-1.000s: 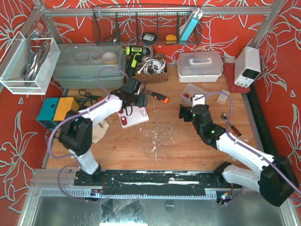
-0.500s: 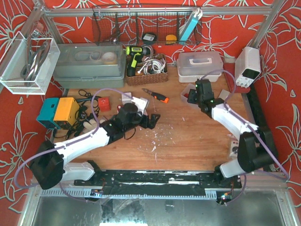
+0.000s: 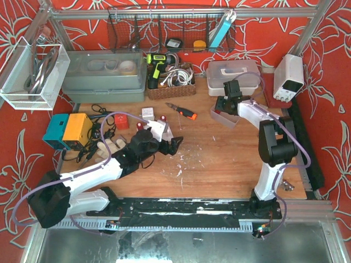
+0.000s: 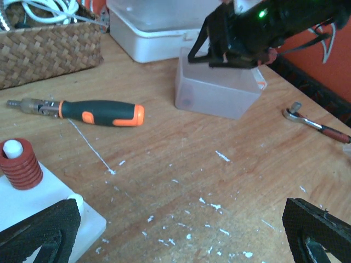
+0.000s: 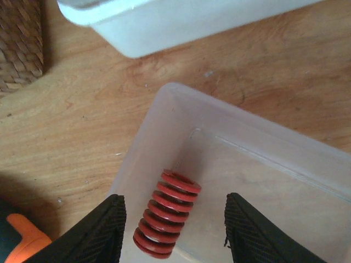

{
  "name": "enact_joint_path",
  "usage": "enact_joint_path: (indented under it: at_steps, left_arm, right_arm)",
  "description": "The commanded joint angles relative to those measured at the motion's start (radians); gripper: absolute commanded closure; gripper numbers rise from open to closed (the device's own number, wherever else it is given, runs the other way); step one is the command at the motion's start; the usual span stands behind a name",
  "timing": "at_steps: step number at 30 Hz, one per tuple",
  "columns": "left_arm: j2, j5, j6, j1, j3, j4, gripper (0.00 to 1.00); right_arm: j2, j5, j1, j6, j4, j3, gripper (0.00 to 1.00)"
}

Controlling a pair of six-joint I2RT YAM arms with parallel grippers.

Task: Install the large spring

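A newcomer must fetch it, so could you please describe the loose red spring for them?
Toward the far right of the table, in front of the white lidded box, sits a translucent bin. The red coil spring lies on its side inside it, unlike the other red spring, which stands upright around a white peg.
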Motion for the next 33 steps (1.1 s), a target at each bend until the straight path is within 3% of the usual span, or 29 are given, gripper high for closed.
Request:
enact_joint_path:
  at_steps: [1,13,25,30,33]
  left_arm:
    - [-0.010,-0.028,0.014,-0.010,-0.007,0.043,0.00]
    - [-0.051,-0.040,0.017,-0.013,-0.018,0.038,0.00]
    - [-0.061,-0.058,0.022,-0.019,-0.013,0.026,0.00]
    - [-0.063,-0.064,0.025,-0.020,-0.011,0.023,0.00]
    - [-0.065,-0.067,0.026,-0.022,-0.011,0.023,0.00]
  right_arm:
    - [0.068,-0.059,-0.008,0.047,-0.034,0.041,0.48]
    - [0.164,-0.085,-0.012,0.075,0.004,0.046,0.52]
    - [0.230,0.057,-0.021,0.011,-0.190,0.088,0.51]
    - [0.233,-0.005,-0.029,-0.007,-0.222,0.148,0.52]
    - [0.223,-0.008,-0.028,-0.005,-0.266,0.214,0.48]
